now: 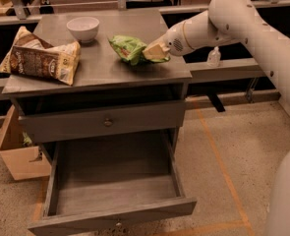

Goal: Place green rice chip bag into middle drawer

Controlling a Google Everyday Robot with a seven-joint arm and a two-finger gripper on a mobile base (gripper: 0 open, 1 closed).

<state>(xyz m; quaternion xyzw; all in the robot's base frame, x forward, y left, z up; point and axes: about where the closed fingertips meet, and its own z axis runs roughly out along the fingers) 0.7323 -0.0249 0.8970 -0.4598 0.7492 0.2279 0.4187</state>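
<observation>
The green rice chip bag (126, 48) is over the right half of the grey cabinet top (95, 73), near its right edge. My gripper (153, 53) comes in from the right and is shut on the bag's right end. I cannot tell whether the bag rests on the top or hangs just above it. The middle drawer (110, 217) stands pulled out below, wide and deep, with nothing in it; its plank floor shows. It lies lower than the bag and toward the front.
A tan-and-brown chip bag (41, 58) lies on the top's left side and a white bowl (83, 27) stands at the back. The upper drawer (108, 122) is shut. A cardboard box (19, 161) sits on the floor at left. A small bottle (214, 57) stands on a ledge at right.
</observation>
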